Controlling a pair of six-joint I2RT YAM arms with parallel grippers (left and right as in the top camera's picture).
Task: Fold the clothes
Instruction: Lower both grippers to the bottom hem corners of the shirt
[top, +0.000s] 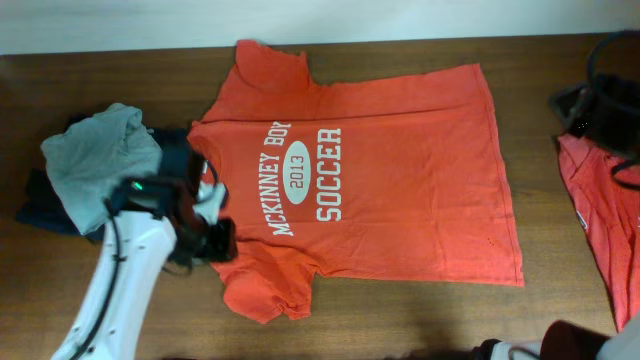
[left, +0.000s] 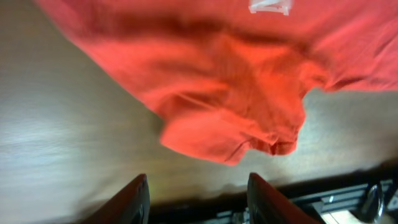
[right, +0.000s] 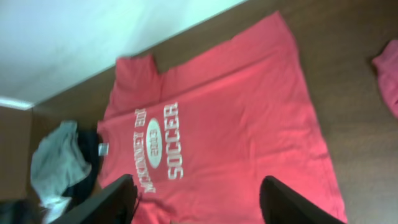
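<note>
An orange-red T-shirt (top: 400, 170) with white "SOCCER" lettering lies spread flat across the middle of the table, collar to the left. My left gripper (top: 205, 240) hovers at its near-left corner, beside the lower sleeve (left: 236, 118). In the left wrist view that gripper (left: 198, 186) is open, with only bare wood between its fingers. My right gripper (right: 199, 186) is open wide and looks down from high up on the same shirt (right: 217, 130), holding nothing. A pale grey garment (top: 100, 160) sits bunched on a dark navy one (top: 40, 205) at the left.
A second orange-red garment (top: 600, 220) lies at the table's right edge. Above it is my right gripper with its looped black cable. The rest of the right arm (top: 560, 345) shows only at the bottom edge. A pale wall runs along the table's far side.
</note>
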